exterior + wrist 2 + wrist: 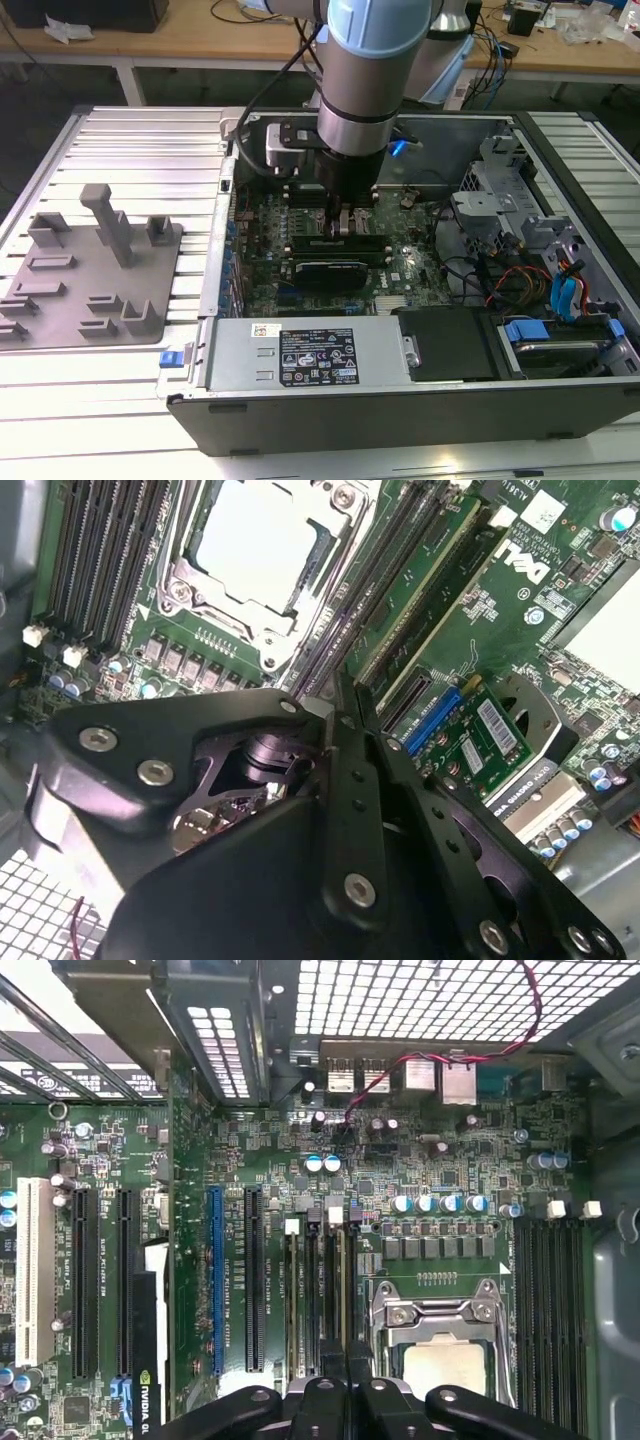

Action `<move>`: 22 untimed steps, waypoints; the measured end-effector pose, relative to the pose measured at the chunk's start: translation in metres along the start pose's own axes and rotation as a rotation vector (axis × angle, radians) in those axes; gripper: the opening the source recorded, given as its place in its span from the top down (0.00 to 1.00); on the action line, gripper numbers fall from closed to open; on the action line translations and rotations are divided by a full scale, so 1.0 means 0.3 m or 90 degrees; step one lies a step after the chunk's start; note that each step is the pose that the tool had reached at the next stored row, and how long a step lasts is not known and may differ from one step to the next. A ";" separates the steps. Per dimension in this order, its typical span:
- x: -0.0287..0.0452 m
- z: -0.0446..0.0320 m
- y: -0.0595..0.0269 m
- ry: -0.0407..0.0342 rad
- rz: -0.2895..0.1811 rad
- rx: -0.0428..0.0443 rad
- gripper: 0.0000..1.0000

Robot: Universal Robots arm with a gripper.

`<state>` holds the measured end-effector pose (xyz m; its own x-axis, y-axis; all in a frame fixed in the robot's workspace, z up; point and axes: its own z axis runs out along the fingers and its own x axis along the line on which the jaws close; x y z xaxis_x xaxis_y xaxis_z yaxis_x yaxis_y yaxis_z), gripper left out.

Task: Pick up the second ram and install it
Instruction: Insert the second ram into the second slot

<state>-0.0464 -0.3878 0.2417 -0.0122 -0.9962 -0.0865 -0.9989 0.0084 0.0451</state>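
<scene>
Standing on edge among the memory slots of the motherboard (450, 1170), the second ram (310, 241) appears in the exterior view as a long dark strip directly under the hand (345, 222). The hand is clenched on the stick's upper edge. Both wrist views show its black fingers (365, 780) drawn together with only a thin gap between them, lined up along the slots. The square metal-framed processor socket (445, 1330) sits just beside those slots, its bare lid bright in the second wrist view. There, another green stick (430, 595) stands seated in a neighbouring slot, running parallel to the fingers.

The robot arm (365, 80) reaches straight down into the open computer case (400, 420), which lies on its side on the ribbed metal counter (130, 150). A power supply (300, 355) runs along the case's near edge. Drive bays with blue and red cables fill the side toward the exterior view's right. On the counter toward the exterior view's left, well apart from the hand, lies the grey holder tray (60, 300) with its upright posts.
</scene>
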 end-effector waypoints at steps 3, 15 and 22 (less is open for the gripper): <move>0.000 0.000 0.000 0.0018 0.000 0.0000 0.91; 0.005 0.010 -0.003 0.0020 0.001 0.0004 0.91; 0.004 0.016 -0.003 0.0008 0.001 0.0011 0.91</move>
<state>-0.0456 -0.3885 0.2368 -0.0144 -0.9963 -0.0852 -0.9990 0.0107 0.0437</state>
